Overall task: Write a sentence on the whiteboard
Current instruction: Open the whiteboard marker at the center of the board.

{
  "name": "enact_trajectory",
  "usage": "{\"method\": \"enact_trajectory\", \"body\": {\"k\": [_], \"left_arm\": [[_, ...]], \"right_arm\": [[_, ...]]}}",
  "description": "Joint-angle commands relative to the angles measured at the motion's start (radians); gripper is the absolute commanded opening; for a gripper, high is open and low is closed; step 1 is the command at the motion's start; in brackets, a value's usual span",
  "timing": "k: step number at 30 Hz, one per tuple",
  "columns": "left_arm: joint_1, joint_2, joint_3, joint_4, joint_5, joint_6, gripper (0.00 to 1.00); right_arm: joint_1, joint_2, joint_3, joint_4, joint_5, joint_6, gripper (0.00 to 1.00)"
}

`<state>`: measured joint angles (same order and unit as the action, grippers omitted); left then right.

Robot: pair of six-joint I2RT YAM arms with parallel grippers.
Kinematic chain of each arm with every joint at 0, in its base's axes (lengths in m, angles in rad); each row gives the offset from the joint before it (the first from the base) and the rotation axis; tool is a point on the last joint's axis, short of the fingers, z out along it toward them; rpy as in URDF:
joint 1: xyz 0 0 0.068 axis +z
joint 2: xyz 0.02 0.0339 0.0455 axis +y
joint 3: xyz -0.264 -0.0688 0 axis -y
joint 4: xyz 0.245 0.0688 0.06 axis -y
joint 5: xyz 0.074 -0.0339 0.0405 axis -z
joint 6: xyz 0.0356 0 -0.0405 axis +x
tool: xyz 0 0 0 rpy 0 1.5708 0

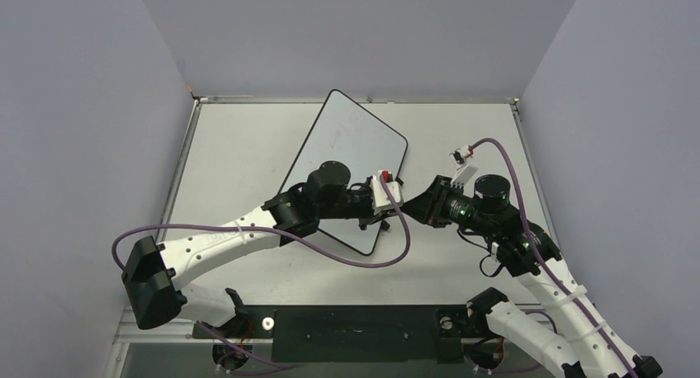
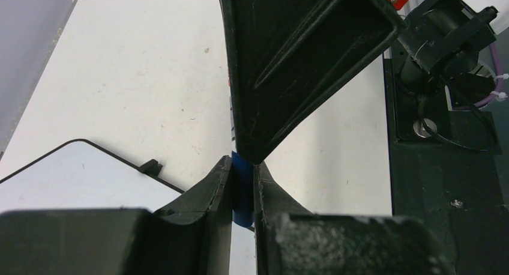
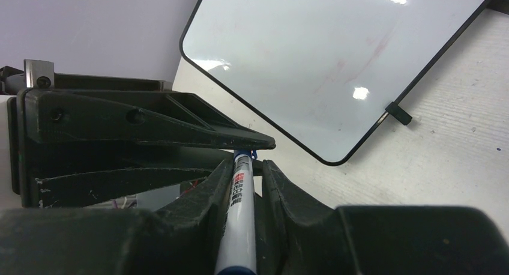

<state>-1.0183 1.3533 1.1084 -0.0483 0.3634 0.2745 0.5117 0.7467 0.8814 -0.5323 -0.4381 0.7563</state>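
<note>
The whiteboard [image 1: 347,139] lies tilted on the table, its white face [image 3: 336,59] blank apart from faint smudges. The sentence is out of view. Both grippers meet just above the board's near right edge. My left gripper [image 2: 242,161] is shut on the blue cap [image 2: 242,191] of a white marker [image 3: 239,215]. The marker's barrel lies between the fingers of my right gripper [image 3: 247,164], resting on the left finger with a gap at the right one. In the top view the left gripper [image 1: 399,198] and right gripper [image 1: 415,206] stand tip to tip.
A small black tab [image 3: 398,113] sticks out from the board's edge. The grey table [image 1: 248,147] is walled on three sides. The black base plate [image 1: 355,328] runs along the near edge. A purple cable [image 1: 347,258] loops across the board's near corner.
</note>
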Motion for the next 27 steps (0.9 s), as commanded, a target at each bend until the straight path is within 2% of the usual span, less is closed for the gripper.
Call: {"method": "enact_trajectory", "body": {"k": [1,16,18,20,22,27], "left_arm": [[-0.004,-0.051,0.004,0.083,0.043,0.021,0.00],[-0.004,-0.071,-0.019,0.081,0.043,0.025,0.00],[-0.004,-0.072,-0.020,0.081,0.043,0.026,0.00],[-0.003,-0.074,-0.021,0.081,0.043,0.026,0.00],[-0.003,-0.076,-0.019,0.080,0.044,0.028,0.00],[-0.003,-0.083,-0.022,0.065,0.024,0.037,0.00]], "right_arm": [[-0.016,-0.001,0.041,0.037,0.019,0.023,0.21],[-0.031,0.007,0.029,0.090,0.025,0.064,0.18],[-0.032,0.009,0.027,0.089,0.024,0.064,0.15],[-0.031,0.010,0.026,0.090,0.023,0.064,0.05],[-0.032,0.009,0.022,0.090,0.018,0.064,0.00],[-0.032,-0.005,0.015,0.078,0.028,0.057,0.00]]}}
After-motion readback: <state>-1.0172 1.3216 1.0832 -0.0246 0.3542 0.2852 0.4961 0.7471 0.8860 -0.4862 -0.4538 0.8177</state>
